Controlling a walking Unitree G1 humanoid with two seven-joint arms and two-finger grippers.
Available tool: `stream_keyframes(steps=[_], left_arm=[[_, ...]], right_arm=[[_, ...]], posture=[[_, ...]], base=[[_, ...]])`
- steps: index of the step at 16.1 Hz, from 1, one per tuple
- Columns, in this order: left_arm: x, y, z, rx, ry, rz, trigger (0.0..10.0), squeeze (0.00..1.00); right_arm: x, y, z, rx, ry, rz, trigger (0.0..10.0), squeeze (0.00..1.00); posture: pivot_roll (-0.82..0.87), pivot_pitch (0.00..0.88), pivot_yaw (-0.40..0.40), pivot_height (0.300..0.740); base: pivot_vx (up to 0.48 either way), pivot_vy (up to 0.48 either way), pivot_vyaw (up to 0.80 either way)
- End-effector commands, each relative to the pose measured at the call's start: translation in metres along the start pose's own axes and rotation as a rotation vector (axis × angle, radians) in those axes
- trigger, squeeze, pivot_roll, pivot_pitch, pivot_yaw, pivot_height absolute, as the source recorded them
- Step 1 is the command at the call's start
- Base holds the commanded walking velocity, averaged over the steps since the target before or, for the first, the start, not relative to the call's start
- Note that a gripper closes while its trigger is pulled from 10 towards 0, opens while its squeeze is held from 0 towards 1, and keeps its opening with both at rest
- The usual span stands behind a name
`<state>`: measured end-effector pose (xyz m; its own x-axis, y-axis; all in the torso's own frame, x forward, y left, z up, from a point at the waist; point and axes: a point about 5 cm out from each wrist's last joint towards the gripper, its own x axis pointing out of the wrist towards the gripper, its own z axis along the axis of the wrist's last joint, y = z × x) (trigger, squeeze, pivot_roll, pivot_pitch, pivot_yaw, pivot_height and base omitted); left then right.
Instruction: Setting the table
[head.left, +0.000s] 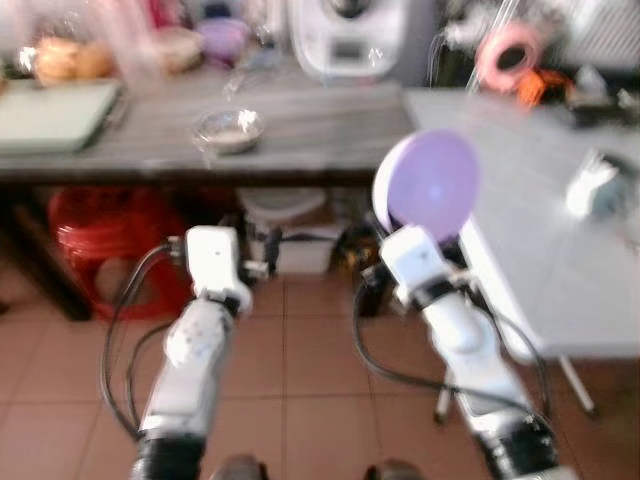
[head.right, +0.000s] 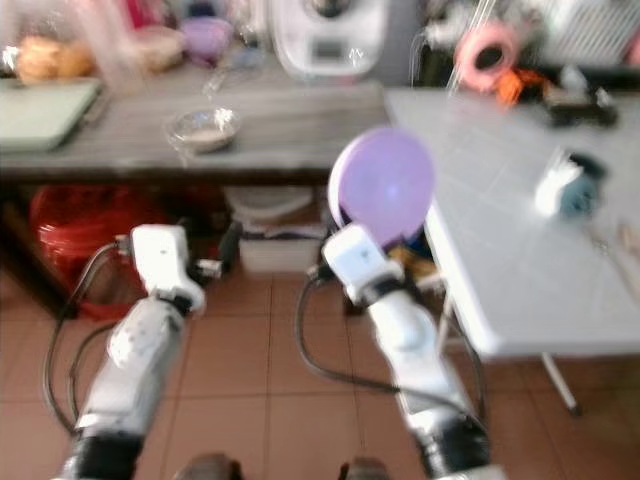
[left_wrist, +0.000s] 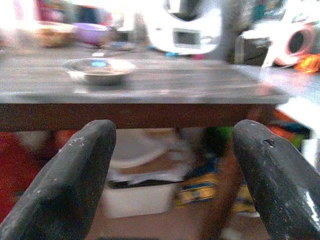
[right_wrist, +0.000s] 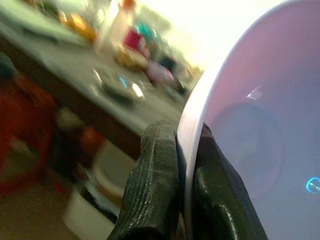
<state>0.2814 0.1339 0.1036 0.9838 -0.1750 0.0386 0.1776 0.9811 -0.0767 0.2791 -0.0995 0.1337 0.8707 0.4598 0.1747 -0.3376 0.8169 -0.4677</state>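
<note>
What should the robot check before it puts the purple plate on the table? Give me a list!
1. Plate gripped: ok. The right gripper pinches the rim of the purple plate between both fingers.
2. Plate level: not ok. It stands on edge and needs tilting flat first.
3. Landing spot: ok. The white table has bare surface near the plate.
4. Left gripper free: ok. Its fingers are open and hold nothing.
5. Nearby things: ok. The small metal bowl sits apart on the wooden counter.
6. Sharp view: not ok. The head pictures are blurred, so wait for a steady view.
</note>
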Motion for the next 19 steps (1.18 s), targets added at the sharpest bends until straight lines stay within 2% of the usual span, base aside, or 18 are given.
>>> stream_keyframes(steps=[1, 4, 5, 8, 12, 14, 19], left_arm=[[0.003, -0.006, 0.005, -0.005, -0.021, -0.025, 10.0, 0.0], [0.0, -0.004, 0.002, -0.013, -0.006, 0.009, 10.0, 0.0], [-0.001, -0.003, 0.002, -0.02, -0.014, 0.033, 10.0, 0.0], [-0.001, -0.003, 0.002, -0.015, -0.002, 0.006, 10.0, 0.0], [0.004, -0.007, 0.006, -0.026, -0.027, -0.011, 10.0, 0.0], [0.005, -0.006, 0.008, -0.007, -0.04, -0.019, 10.0, 0.0], [0.005, -0.009, 0.008, -0.016, -0.037, -0.021, 10.0, 0.0]], right_arm=[[0.001, -0.009, 0.005, -0.021, -0.021, -0.023, 10.0, 0.0], [0.002, -0.008, 0.003, -0.02, -0.019, -0.017, 10.0, 0.0], [0.001, -0.007, 0.003, -0.017, -0.017, -0.016, 10.0, 0.0], [0.001, -0.004, 0.003, -0.001, -0.02, -0.014, 10.0, 0.0], [-0.002, -0.011, 0.002, -0.031, -0.021, -0.022, 10.0, 0.0], [-0.005, -0.013, -0.002, 0.005, 0.009, -0.041, 10.0, 0.0], [-0.004, -0.008, 0.005, -0.017, -0.024, -0.01, 10.0, 0.0]], posture=[[-0.03, 0.0, 0.015, 0.74], [-0.02, 0.0, 0.016, 0.74], [-0.02, 0.0, 0.014, 0.74], [-0.02, 0.0, 0.021, 0.74], [-0.04, 0.0, 0.024, 0.74], [-0.04, 0.0, 0.023, 0.74], [-0.04, 0.0, 0.023, 0.74]], base=[[0.0, 0.461, 0.0], [0.0, 0.411, 0.0], [0.0, 0.0, 0.0], [0.08, 0.0, 0.0], [0.394, 0.0, 0.0], [0.48, 0.0, 0.0], [0.48, 0.0, 0.0]])
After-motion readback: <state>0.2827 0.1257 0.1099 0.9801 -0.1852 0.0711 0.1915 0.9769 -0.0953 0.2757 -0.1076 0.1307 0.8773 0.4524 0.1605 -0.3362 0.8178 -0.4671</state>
